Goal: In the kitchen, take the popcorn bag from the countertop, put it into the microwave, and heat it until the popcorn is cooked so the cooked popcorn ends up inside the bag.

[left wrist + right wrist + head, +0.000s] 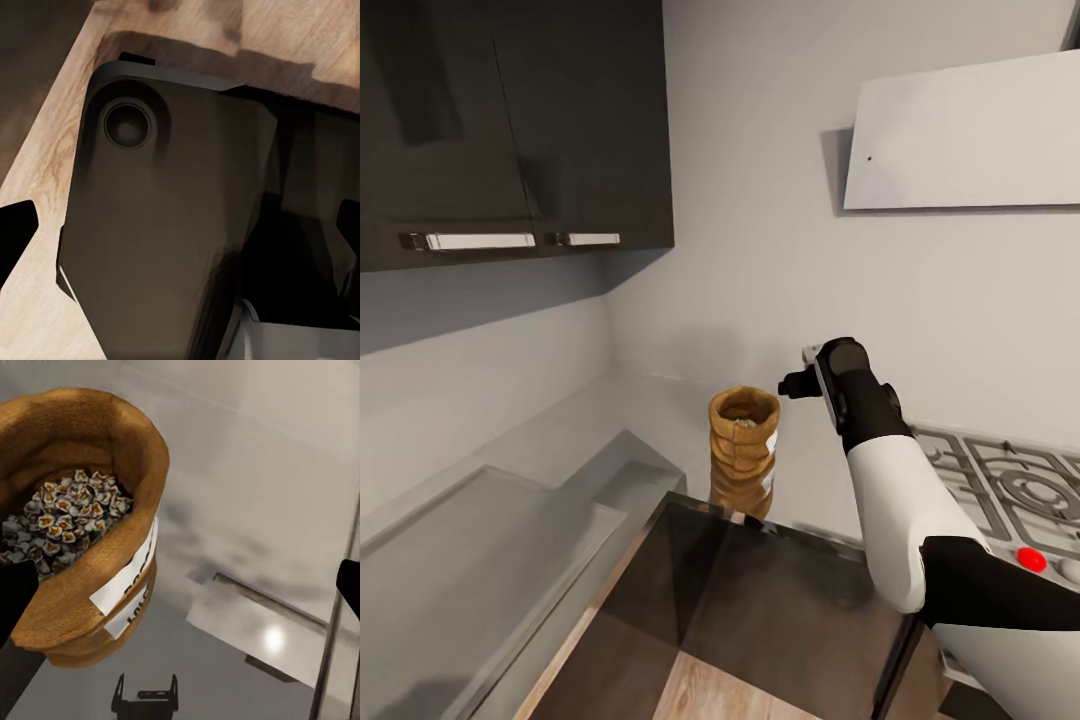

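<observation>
Popcorn bag [744,448] stands upright on countertop [610,420], near the back wall, left of the hob [1000,480]. Kernels [64,517] show inside its open top; white label [127,577] on the side.

Step in hand, prob.: reach & grasp w/ right arm. To do it well: bring the fingers down so they straddle the rolled rim or the ribbed body, not the kernels; close gently, since the sack looks soft and could crush or tip & spill. Keep it upright on the lift.

Right gripper [792,384] hovers just right of the bag's rim, apart from it, not touching. Wrist view has dark fingertips [15,600] at both edges, so spread wide, nothing between them yet; bag sits off to one side, not centred. Forearm reaches fwd from lower right, wrist bent toward the bag.

Left gripper [180,240]: tips wide apart, pointing down at the robot's dark base [172,225] over wood floor [37,165], idle.
</observation>
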You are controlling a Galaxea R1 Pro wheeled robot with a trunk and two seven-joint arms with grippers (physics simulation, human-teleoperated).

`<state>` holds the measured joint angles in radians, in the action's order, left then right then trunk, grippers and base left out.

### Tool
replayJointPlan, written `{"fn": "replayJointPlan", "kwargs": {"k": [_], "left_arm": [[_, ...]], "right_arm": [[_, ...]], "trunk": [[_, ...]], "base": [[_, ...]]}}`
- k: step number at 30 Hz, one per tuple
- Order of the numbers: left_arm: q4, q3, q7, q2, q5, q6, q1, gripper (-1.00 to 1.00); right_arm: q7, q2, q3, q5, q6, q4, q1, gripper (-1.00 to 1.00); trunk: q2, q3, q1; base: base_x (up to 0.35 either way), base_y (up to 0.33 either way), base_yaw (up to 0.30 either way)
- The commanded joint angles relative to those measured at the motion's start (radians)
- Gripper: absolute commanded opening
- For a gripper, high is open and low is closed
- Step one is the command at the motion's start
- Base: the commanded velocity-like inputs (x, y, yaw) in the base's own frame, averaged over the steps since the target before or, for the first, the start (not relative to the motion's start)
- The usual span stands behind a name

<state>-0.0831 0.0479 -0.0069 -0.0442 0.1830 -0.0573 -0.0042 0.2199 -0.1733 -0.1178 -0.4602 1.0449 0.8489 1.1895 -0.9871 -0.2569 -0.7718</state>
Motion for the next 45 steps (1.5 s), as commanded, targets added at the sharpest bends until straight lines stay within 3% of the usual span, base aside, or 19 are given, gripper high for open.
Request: {"fn": "replayJointPlan", "kwargs": {"k": [1,17,22,45], "left_arm": [[0.0,0.004,-0.001,0.0,0.004,-0.003,0.0,1.0],[0.0,0.004,-0.001,0.0,0.006,-0.003,0.0,1.0],[0.0,0.004,-0.001,0.0,0.006,-0.003,0.0,1.0],[0.0,0.004,-0.001,0.0,0.006,-0.004,0.0,1.0]], "right_arm": [[0.009,-0.001,-0.004,-0.011,0.002,0.0,0.001,1.0],[0.009,-0.001,-0.003,-0.009,0.002,-0.022,0.001,1.0],[0.012,-0.001,-0.003,-0.01,0.002,-0.084,0.001,1.0],[0.012,-0.001,-0.005,-0.013,0.002,-0.087,0.001,1.0]], "trunk": [[-0.001,-0.001,0.0],[-0.001,-0.001,0.0],[-0.001,-0.001,0.0],[-0.001,-0.001,0.0]], "base": [[0.029,0.0,0.0],[0.08,0.0,0.0],[0.007,0.0,0.103],[-0.012,0.0,0.046]]}}
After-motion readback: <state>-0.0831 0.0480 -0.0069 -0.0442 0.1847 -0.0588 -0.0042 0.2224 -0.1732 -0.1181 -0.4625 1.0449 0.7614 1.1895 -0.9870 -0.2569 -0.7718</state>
